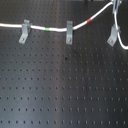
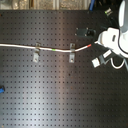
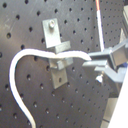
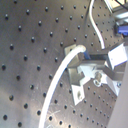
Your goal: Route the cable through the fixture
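Observation:
The white cable (image 1: 10, 25) runs from the first exterior view's left through two grey fixture clips (image 1: 24, 31) (image 1: 69, 31). A green band (image 1: 47, 29) lies between the clips and a red band (image 1: 90, 21) lies past the second. The cable then climbs to the top right and loops down beside a third clip (image 1: 114, 35). In both wrist views my gripper (image 3: 96, 61) (image 4: 94, 57) is shut on the cable (image 3: 20, 60) right next to that clip (image 3: 57, 60). The cable lies across the clip's slot; I cannot tell whether it is seated. The white arm (image 2: 116, 37) covers the gripper in the second exterior view.
Everything sits on a black perforated board (image 1: 65, 90). A black block (image 2: 84, 31) stands behind the red band. A small blue object (image 2: 1, 90) lies at the second exterior view's left edge. A slack white loop (image 2: 118, 63) hangs under the arm.

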